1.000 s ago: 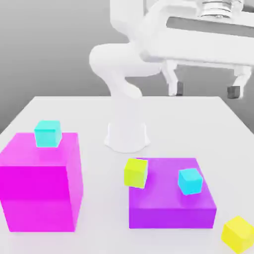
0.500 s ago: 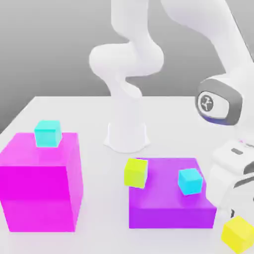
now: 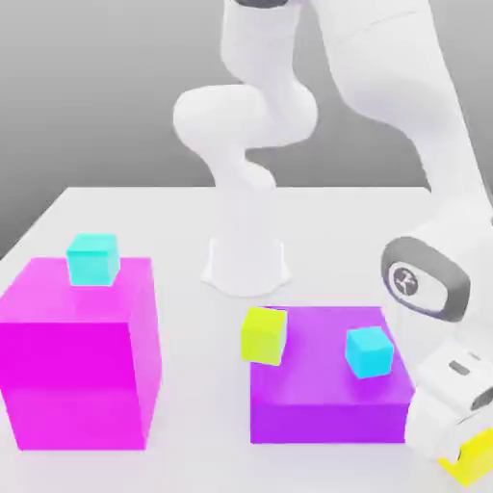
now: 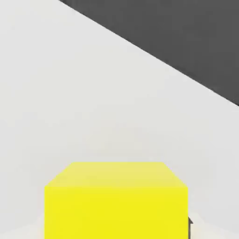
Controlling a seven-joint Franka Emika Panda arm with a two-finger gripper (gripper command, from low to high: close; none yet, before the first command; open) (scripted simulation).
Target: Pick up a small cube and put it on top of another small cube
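The small yellow cube (image 3: 476, 460) lies on the white table at the exterior view's lower right, mostly covered by my hand. My gripper (image 3: 464, 454) has come down over it and is shut on it. In the hand view the yellow cube (image 4: 116, 200) sits very close, still resting on the table, with a dark finger pad (image 4: 189, 226) against one side. The small turquoise cube (image 3: 92, 258) stands on top of the large magenta block (image 3: 77, 366) at the exterior view's left, far from the gripper.
A flat purple block (image 3: 318, 400) lies just to the left of my hand in the exterior view, with a sky-cyan cube (image 3: 370, 351) on it. A lime cube (image 3: 264, 335) sits at its far left corner. The arm's base (image 3: 246, 265) stands behind.
The arm swung down from high at the back to the yellow cube at the exterior view's lower right. The hand now covers the cube and the fingers have closed on it.
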